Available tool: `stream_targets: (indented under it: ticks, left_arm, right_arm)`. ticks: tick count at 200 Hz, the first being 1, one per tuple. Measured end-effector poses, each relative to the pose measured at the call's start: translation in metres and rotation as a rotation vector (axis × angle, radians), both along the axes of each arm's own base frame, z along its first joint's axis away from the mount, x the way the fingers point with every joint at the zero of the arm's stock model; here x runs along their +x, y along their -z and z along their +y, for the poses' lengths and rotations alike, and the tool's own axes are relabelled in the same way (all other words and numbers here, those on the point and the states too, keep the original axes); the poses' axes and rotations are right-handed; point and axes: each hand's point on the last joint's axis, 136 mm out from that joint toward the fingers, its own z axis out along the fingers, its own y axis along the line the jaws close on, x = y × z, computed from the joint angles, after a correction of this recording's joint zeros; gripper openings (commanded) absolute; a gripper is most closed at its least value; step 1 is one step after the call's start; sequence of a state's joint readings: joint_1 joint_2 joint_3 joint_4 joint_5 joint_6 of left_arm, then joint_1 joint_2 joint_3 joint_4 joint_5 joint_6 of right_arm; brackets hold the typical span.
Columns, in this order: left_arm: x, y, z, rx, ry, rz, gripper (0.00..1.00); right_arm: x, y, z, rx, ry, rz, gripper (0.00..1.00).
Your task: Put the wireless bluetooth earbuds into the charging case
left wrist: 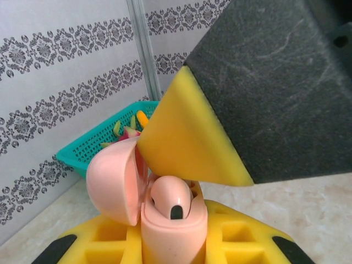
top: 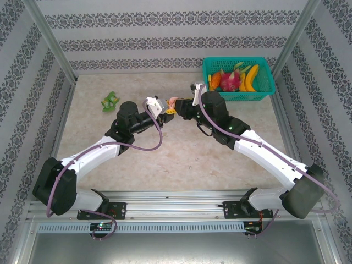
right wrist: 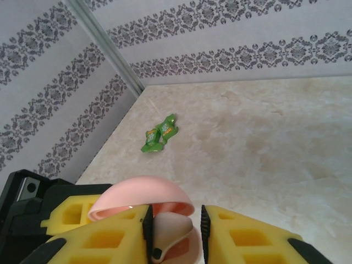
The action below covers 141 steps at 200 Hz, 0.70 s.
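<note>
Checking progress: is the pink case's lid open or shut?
Open. The lid is swung back from the pink case, and an earbud sits exposed inside.

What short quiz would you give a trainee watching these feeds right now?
1. True or false: the lid of the charging case is shut.
2. Which tool clamps the case's body? A) left B) right C) neither
3. What sits in the open case's well?
Key: 1 false, it stands open. 2 A, the left tool has the case between its yellow pads. 3 a pale pink earbud.
</note>
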<state>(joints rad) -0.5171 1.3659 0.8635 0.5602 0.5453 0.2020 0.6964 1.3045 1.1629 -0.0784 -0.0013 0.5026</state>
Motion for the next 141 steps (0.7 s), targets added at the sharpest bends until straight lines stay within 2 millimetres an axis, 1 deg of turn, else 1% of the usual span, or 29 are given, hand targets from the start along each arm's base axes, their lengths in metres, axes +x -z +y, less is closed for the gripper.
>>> stream_targets:
  ticks: [31, 53, 96, 118, 141]
  left_arm:
    - [0.000, -0.001, 0.000, -0.002, 0.000, -0.004, 0.00]
    - [0.000, -0.002, 0.000, -0.005, 0.000, -0.008, 0.00]
    - [0.000, -0.004, 0.000, -0.009, 0.000, -0.011, 0.00]
    - [0.000, -0.003, 0.000, -0.010, 0.000, -0.010, 0.00]
    - [0.000, -0.003, 0.000, -0.010, 0.000, -0.010, 0.00]
  right_arm:
    - [0.001, -0.001, -0.003, 0.002, 0.013, 0.013, 0.41]
    - [0.003, -0.008, -0.004, 0.019, 0.015, 0.014, 0.46]
    - [0.005, -0.023, -0.006, 0.059, 0.017, 0.008, 0.50]
    - [0.006, -0.025, -0.007, 0.069, 0.017, 0.010, 0.52]
    - [0.010, -0.026, -0.013, 0.087, 0.031, 0.022, 0.52]
